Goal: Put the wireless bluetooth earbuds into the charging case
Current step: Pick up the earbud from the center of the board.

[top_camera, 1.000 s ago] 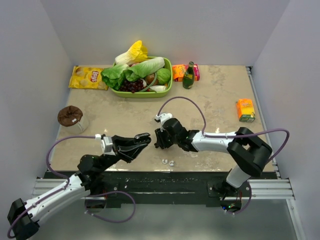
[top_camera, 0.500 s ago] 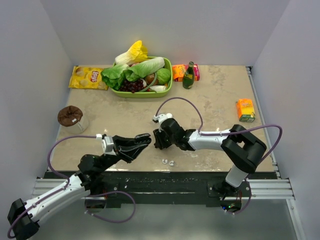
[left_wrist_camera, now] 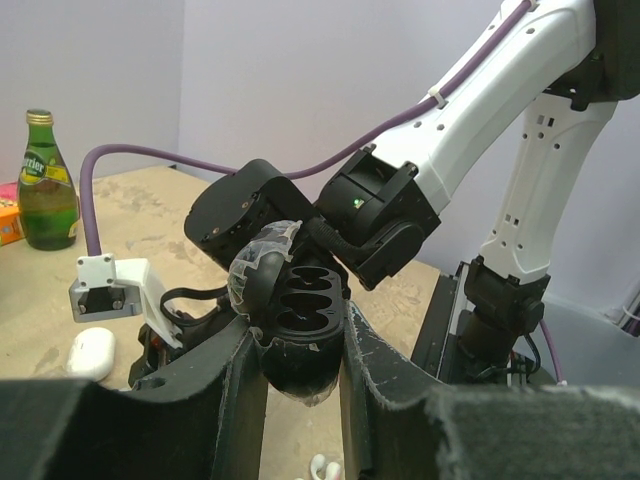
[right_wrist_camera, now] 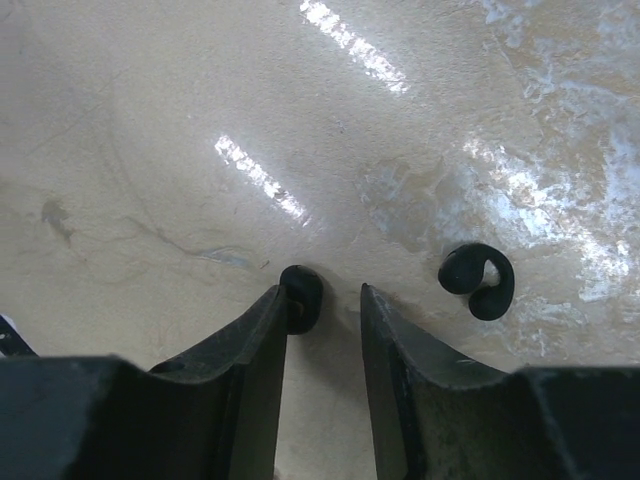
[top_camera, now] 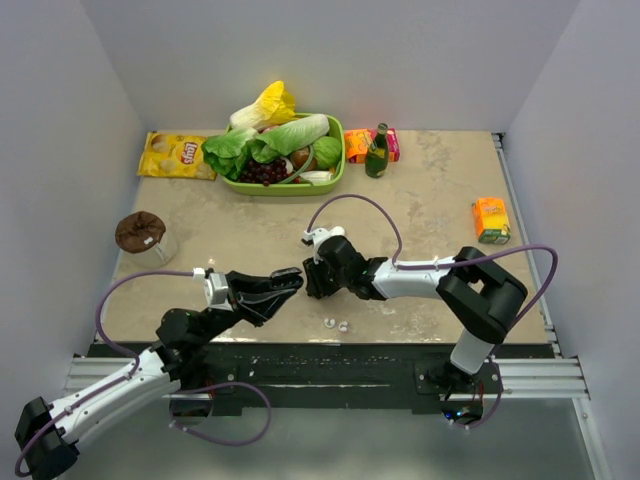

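Nearest the arms' bases, two whitish-translucent earbuds (top_camera: 330, 323) (top_camera: 344, 326) lie side by side on the beige tabletop (top_camera: 430, 200) by its front edge, outside both sets of jaws.

Just beyond them the left arm (top_camera: 100, 395) reaches in from the near left. The left arm's jaws are closed on the lower shell of a black oval charging case (left_wrist_camera: 305, 320), held off the tabletop. Its lid (left_wrist_camera: 255, 275) is tipped back and its moulded wells face the wrist camera.

Facing it from the right, almost tip to tip, is the right arm (top_camera: 415, 283), angled down to the tabletop. The right arm's jaws stand apart, gripping nothing. One glossy black earbud (right_wrist_camera: 303, 293) rests on the tabletop against the tip of one jaw, partly in the gap and clear of the other jaw. A second glossy black earbud (right_wrist_camera: 460, 272) lies near it on the far side of that other jaw, outside the gap.

A small white oval case (left_wrist_camera: 90, 352) sits on the tabletop beneath the right wrist.

Farther back stand a brown-lidded jar (top_camera: 142, 235) at the left and an orange carton (top_camera: 491, 220) at the right. At the far edge are a yellow crisp bag (top_camera: 178, 155), a green basket (top_camera: 335, 175) of leafy vegetables and a green glass bottle (top_camera: 377, 152).
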Robot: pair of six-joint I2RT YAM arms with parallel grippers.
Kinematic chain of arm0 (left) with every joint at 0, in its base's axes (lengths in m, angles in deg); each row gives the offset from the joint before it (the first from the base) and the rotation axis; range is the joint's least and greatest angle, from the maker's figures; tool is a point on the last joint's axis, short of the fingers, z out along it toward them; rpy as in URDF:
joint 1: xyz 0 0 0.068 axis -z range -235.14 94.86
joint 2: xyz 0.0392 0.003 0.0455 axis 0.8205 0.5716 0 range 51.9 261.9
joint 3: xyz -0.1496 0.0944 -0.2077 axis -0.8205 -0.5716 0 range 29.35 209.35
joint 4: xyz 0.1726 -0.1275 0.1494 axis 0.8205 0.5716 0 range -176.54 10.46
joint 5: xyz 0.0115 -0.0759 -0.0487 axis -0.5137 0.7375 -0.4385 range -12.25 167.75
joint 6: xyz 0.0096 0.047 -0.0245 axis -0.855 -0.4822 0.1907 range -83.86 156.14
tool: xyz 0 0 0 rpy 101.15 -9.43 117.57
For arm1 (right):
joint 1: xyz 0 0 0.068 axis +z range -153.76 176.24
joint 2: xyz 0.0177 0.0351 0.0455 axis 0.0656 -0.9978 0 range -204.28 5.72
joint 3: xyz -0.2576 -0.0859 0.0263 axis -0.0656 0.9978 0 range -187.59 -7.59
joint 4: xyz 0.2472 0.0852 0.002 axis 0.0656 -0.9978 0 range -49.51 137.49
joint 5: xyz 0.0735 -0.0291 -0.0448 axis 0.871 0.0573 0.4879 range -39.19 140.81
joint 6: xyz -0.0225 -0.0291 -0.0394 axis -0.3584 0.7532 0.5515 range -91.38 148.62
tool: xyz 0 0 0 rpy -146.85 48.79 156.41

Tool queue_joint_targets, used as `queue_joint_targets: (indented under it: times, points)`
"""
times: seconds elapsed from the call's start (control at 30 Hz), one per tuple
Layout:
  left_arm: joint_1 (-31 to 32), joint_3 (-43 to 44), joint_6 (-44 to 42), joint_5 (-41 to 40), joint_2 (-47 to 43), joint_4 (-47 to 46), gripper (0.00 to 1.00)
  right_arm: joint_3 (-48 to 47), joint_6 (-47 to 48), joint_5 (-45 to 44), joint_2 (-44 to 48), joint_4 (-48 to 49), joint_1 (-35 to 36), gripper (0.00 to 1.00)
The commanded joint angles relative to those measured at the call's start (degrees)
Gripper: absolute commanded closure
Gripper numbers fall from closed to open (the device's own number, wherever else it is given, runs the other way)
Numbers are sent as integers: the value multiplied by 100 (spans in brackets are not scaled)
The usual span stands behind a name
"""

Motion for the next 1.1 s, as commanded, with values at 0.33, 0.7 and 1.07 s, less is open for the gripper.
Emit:
queue_joint_targets:
  times: [0.33, 0.7, 1.07]
  points:
    - [-3, -738, -59, 110, -24, -154, 100, -40, -84, 276, -176, 69, -11, 96]
    - [-4, -659, -76, 31, 90, -233, 100, -48, 425, -786, 2370, -1518, -11, 100]
    - [-12, -247, 12, 907, 1531, -1322, 100, -1295, 1901, -6, 4650, -3823, 410, 100]
